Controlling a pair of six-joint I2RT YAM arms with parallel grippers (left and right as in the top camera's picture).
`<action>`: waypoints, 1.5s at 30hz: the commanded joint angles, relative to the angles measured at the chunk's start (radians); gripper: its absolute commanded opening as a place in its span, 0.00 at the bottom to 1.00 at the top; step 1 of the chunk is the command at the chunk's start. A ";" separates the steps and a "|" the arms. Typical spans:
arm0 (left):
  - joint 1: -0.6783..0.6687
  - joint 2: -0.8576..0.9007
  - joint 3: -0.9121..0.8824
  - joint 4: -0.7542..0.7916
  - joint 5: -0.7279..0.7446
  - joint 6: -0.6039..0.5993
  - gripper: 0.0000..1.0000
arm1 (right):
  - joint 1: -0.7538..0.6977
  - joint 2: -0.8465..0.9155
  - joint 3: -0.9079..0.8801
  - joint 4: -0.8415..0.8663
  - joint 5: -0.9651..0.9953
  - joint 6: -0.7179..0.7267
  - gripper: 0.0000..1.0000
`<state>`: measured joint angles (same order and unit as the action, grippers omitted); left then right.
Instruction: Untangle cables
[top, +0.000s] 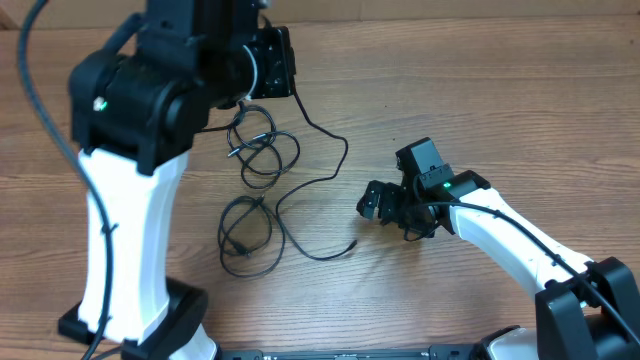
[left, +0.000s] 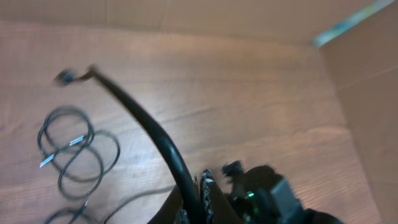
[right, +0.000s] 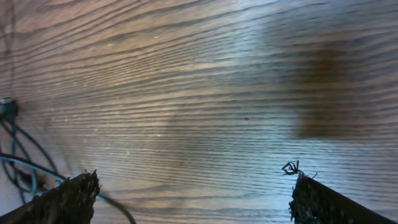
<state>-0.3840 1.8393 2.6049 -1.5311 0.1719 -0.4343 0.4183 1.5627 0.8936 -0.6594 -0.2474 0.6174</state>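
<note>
My left gripper (left: 194, 198) is clamped on one cable (left: 146, 121) above the tangle (top: 258, 150) on the desk (top: 500, 100). My right gripper (right: 193, 190) gapes empty right of the tangle. I'm separating a strand; next, draw it clear.

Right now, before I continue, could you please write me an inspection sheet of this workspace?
Surface: wood-grain table top, flat.
Job's things: thin black cables lie in loose overlapping loops left of centre; one long strand ends in a plug lying free on the wood.
Clutter: nothing seen.
Grippers: left gripper shut on one cable strand; right gripper open over bare wood, holding nothing.
Cables: thick black arm cable runs beside the left arm, apart from the thin cables.
Surroundings: brown panels border the table.
</note>
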 joint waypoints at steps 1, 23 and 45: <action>0.004 0.093 0.008 -0.030 0.011 0.020 0.06 | -0.015 0.002 -0.006 -0.005 0.038 0.002 1.00; -0.106 0.473 0.008 -0.014 0.136 0.091 0.20 | -0.027 0.002 -0.006 -0.030 0.117 -0.042 1.00; -0.028 0.459 0.010 -0.159 0.087 0.135 1.00 | -0.027 0.002 -0.011 -0.027 0.127 -0.043 1.00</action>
<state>-0.4351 2.3268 2.6045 -1.6867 0.2691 -0.3325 0.3943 1.5627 0.8936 -0.6895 -0.1303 0.5793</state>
